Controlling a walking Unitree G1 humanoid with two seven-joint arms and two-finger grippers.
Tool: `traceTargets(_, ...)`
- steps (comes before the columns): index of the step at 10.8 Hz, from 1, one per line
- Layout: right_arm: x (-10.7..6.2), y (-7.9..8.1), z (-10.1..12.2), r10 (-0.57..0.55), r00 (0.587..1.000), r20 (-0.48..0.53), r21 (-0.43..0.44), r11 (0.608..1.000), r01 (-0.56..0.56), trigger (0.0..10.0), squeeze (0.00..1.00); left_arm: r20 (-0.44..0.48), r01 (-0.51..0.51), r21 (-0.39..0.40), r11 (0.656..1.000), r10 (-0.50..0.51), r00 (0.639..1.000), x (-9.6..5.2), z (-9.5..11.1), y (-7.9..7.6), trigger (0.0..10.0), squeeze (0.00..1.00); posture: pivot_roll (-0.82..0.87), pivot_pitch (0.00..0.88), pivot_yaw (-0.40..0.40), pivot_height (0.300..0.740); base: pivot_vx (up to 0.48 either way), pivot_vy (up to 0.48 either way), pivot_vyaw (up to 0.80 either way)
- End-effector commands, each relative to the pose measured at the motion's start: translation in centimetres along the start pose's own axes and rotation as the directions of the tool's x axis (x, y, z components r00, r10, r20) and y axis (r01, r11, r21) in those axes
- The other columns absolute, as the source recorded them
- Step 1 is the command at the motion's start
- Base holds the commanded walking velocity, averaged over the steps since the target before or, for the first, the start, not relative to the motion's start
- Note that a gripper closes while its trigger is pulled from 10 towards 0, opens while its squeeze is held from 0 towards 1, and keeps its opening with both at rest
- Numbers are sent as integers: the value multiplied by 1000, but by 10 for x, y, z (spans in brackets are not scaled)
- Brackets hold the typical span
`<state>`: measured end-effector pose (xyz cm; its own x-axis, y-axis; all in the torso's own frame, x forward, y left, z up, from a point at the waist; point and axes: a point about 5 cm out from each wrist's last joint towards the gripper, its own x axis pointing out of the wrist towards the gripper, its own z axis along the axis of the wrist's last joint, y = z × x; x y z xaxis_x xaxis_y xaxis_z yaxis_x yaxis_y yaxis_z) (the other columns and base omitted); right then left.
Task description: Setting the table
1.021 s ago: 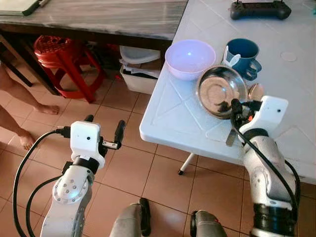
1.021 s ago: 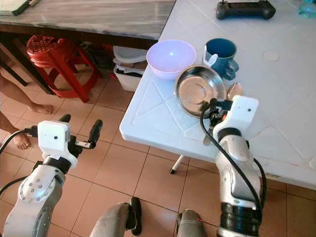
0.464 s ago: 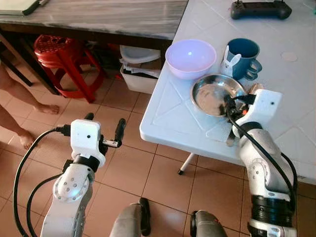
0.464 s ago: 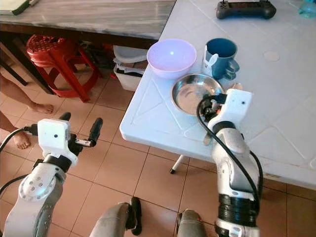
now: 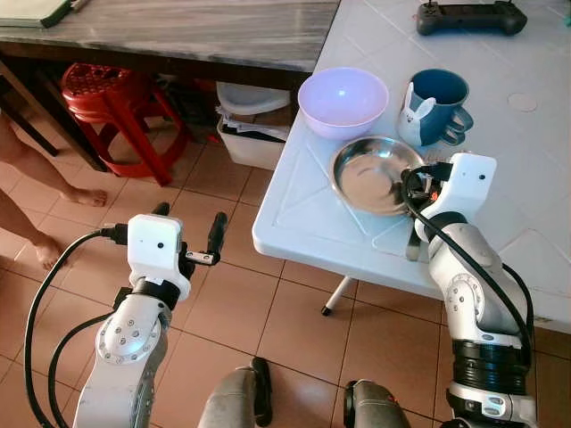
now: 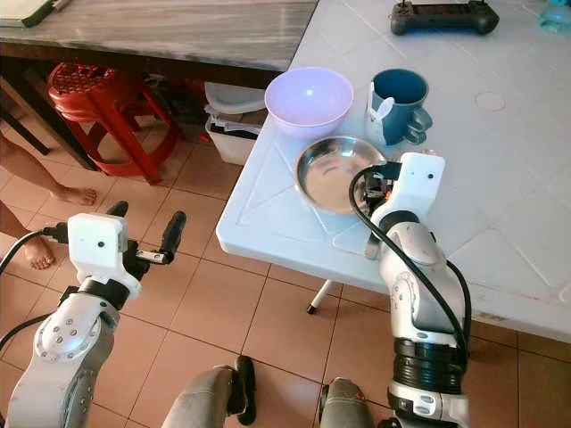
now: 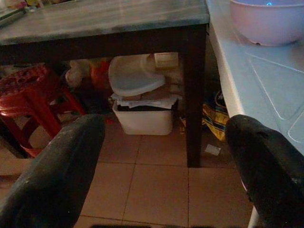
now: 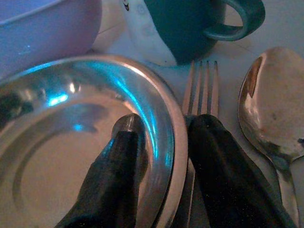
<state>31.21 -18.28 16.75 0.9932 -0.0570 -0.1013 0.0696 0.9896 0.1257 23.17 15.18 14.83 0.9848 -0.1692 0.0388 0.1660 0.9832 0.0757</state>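
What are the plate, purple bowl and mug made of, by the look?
Plate: likely stainless steel, polished; mirror glints and reflections, its rim pinched by the right gripper.
Bowl: probably plastic or melamine; smooth lilac, soft sheen with one small highlight.
Mug: teal, looks like glazed ceramic; thick wall and handle, glossy. Plastic can't be ruled out.

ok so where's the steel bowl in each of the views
Left eye view: steel bowl near the white table's front edge, its rim pinched by the right gripper.
Right eye view: same spot, just below the lilac bowl.
Left wrist view: not in it.
Right wrist view: close up, one finger inside the rim, one outside.
Shared landmark: the teal mug beyond the bowl.
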Motion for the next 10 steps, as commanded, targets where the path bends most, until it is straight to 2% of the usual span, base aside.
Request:
traceTargets(1, 0, 2, -15, 2, 996, -85, 2, 1000, -2, 0, 0, -26, 33, -19, 999, -33, 999, -3, -4, -2, 10000, 0, 32, 221, 110, 740, 0, 0, 0)
traceTargets(2, -1, 1, -16, -5, 996, -94, -2, 1000, 4, 0, 0, -31, 103, -35, 994, -104, 994, -5, -5, -7, 10000, 0, 31, 221, 109, 740, 0, 0, 0)
traceTargets(4, -2, -4, -20, -45, 992, -115, -8, 999, 45, 0, 0, -30, 150, -43, 988, -152, 988, -7, -5, -11, 10000, 0, 28, 220, 108, 740, 0, 0, 0)
traceTargets(6, -3, -8, -22, -78, 988, -137, 22, 996, 82, 0, 0, -6, 207, -87, 974, -209, 978, -8, -2, -18, 10000, 0, 24, 219, 105, 740, 0, 0, 0)
traceTargets(7, -4, -8, -23, -84, 986, -146, 48, 995, 92, 0, 0, -9, 215, -91, 972, -217, 976, -9, -3, -19, 10000, 0, 21, 217, 103, 740, 0, 0, 0)
traceTargets(9, -6, 0, -18, -44, 992, -119, 103, 993, 57, 0, 0, -28, 168, -104, 980, -172, 985, -8, -7, -15, 10000, 0, 19, 212, 100, 740, 0, 0, 0)
traceTargets(10, -8, 12, -10, 17, 997, -70, 162, 987, -5, 0, 0, -27, 147, -117, 982, -151, 988, -6, -8, -13, 10000, 0, 15, 204, 95, 740, 0, 0, 0)
